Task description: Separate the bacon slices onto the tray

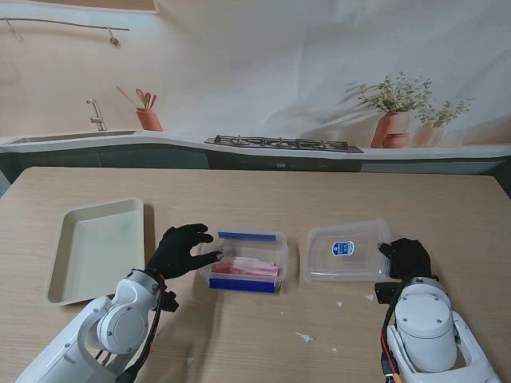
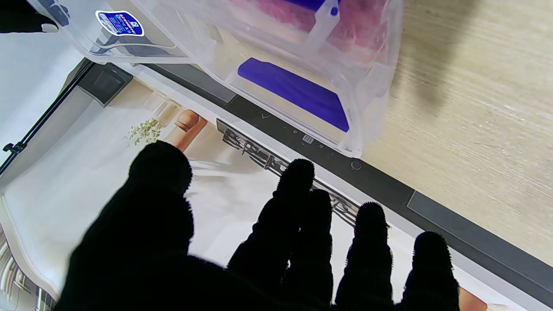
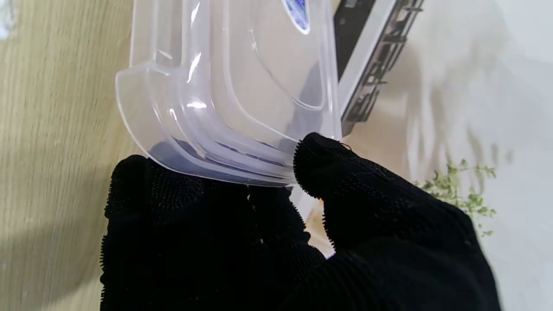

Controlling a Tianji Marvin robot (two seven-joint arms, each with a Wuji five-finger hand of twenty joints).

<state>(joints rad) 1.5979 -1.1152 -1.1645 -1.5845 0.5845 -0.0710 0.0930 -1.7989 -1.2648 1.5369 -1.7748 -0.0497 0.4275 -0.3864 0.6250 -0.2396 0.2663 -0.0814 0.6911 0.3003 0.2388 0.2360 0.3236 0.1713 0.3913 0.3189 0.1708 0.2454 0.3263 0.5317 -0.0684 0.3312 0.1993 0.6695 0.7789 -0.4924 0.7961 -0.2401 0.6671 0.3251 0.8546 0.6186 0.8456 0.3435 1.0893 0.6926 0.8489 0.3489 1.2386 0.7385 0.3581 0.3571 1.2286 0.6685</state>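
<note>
Lid pinched, box uncovered

Right hand (image 1: pixel 409 257) pinches clear lid's (image 1: pixel 345 250) corner at its 3 o'clock. Left hand (image 1: pixel 182 249), fingers spread, holds nothing, thumb near the container (image 1: pixel 247 262) at its 9 o'clock. Bacon slices (image 1: pixel 254 268) lie inside. Tray (image 1: pixel 97 247) farther out, 9 o'clock.

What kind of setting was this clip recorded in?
Probably a staged kitchen: a wooden table stands before what looks like a printed backdrop with a sink faucet, a gas hob and potted plants.
</note>
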